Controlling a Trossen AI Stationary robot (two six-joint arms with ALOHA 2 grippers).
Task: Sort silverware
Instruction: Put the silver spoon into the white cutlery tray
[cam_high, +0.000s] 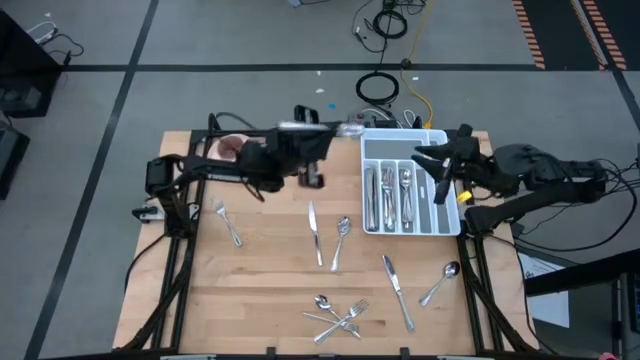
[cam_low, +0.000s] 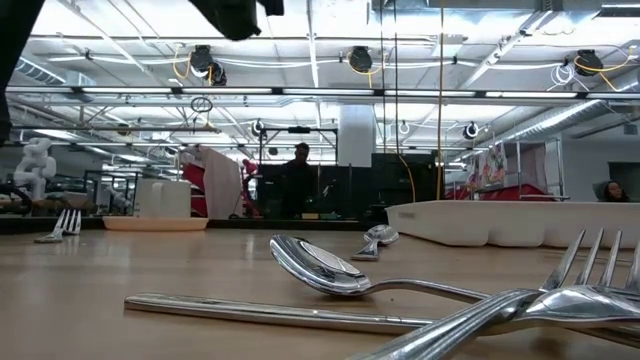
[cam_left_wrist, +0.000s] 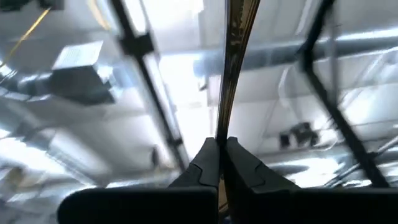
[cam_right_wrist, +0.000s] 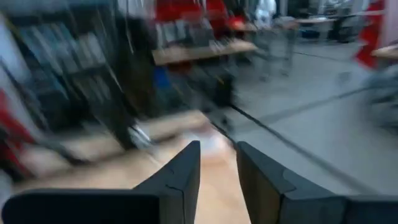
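Left gripper (cam_left_wrist: 219, 163): raised above the table's far middle, fingers clenched on a slim metal piece (cam_left_wrist: 233, 68) that the left wrist view shows. Right gripper (cam_high: 436, 165): over the white divided tray (cam_high: 432, 137), empty, jaws parted. High view lists loose silverware (cam_high: 340, 318) across the wooden table (cam_high: 270, 280), with more in the tray's compartments.

1. This is a robotics lab or workshop in a big industrial hall.
2. The low view shows an open ceiling (cam_low: 320, 70) of white beams, ducts and strip lights, with cable reels (cam_low: 360, 58) hanging.
3. Work benches (cam_low: 300, 195) and a person (cam_low: 300, 165) stand behind.
4. The high view shows a grey floor (cam_high: 200, 30) with taped lines, loose cables (cam_high: 385, 85) and a wooden table (cam_high: 260, 290).
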